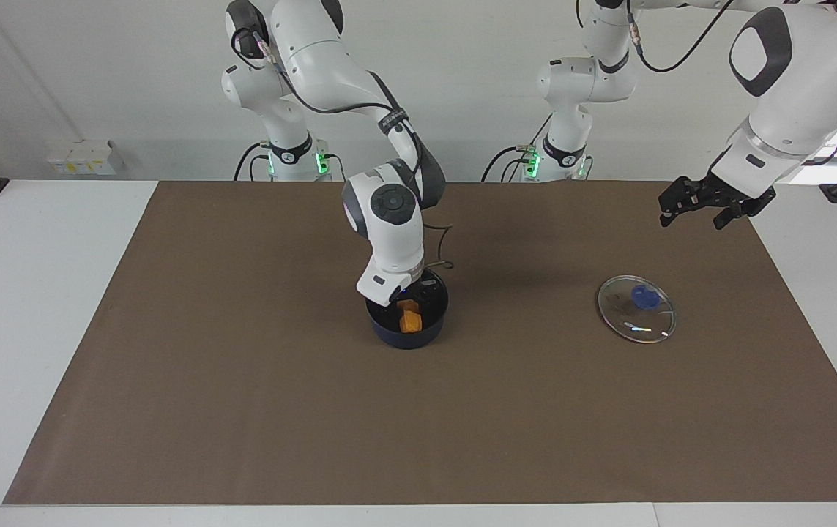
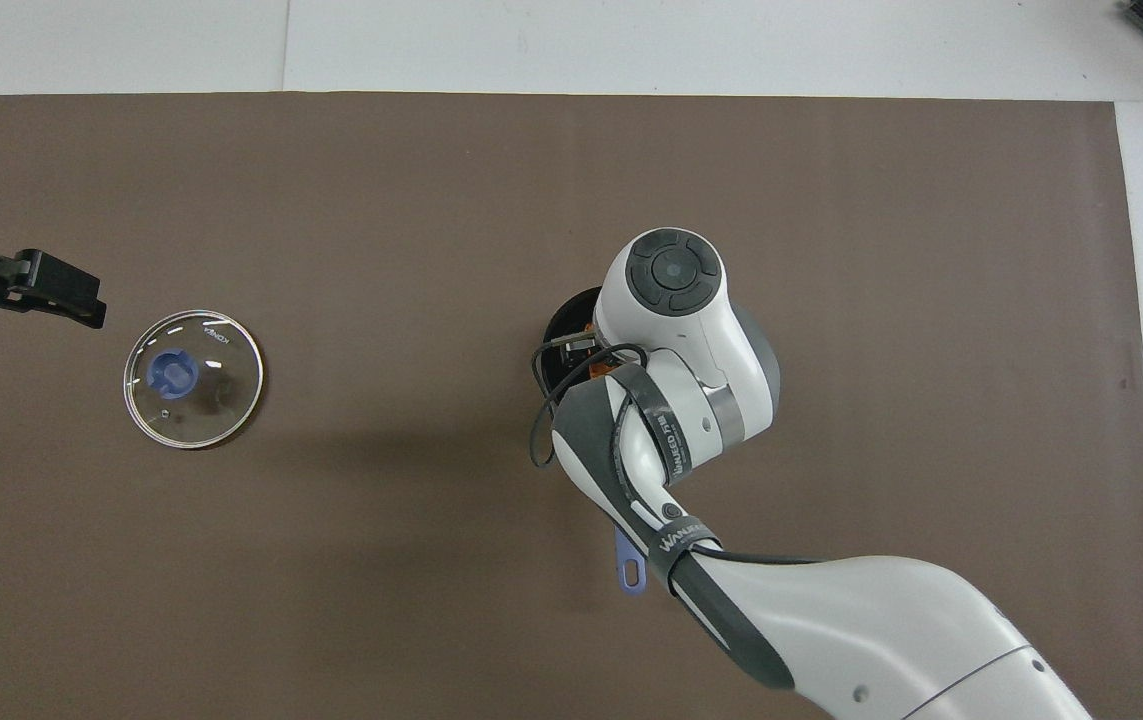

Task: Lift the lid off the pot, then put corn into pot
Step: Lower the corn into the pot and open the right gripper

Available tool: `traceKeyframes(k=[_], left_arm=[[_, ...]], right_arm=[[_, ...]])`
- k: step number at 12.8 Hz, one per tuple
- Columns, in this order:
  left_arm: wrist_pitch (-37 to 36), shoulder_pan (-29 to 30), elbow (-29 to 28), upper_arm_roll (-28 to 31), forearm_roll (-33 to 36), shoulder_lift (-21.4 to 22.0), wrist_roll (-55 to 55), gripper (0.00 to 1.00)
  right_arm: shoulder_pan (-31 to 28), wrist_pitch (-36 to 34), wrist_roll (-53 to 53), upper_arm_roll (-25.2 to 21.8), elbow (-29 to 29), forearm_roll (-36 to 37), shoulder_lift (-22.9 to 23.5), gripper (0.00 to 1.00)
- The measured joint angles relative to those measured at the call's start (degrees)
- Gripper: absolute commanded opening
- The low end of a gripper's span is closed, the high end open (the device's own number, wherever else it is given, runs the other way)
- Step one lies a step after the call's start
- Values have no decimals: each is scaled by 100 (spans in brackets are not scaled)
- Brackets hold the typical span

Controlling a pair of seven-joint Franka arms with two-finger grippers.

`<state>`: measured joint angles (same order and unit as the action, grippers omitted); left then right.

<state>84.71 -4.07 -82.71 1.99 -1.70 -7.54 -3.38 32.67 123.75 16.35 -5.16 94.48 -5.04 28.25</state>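
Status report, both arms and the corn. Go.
Right gripper down in the pot, corn inside. Left gripper waits raised near the lid on the mat. Nothing obstructing.

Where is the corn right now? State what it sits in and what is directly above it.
The corn lies inside the pot in the middle of the brown mat, directly under the right end effector; in the overhead view the arm hides nearly all of it.
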Motion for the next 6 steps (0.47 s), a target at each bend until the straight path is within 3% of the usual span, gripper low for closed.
traceKeyframes(k=[3, 6], left_arm=[[0, 1, -7, 0, 0, 18, 21, 100], [0, 8, -9, 18, 0, 18, 41, 100]], right_arm=[[-151, -412, 0, -146, -85, 155, -513, 100], [-718, -1176, -42, -161, -125, 331, -1312, 100]])
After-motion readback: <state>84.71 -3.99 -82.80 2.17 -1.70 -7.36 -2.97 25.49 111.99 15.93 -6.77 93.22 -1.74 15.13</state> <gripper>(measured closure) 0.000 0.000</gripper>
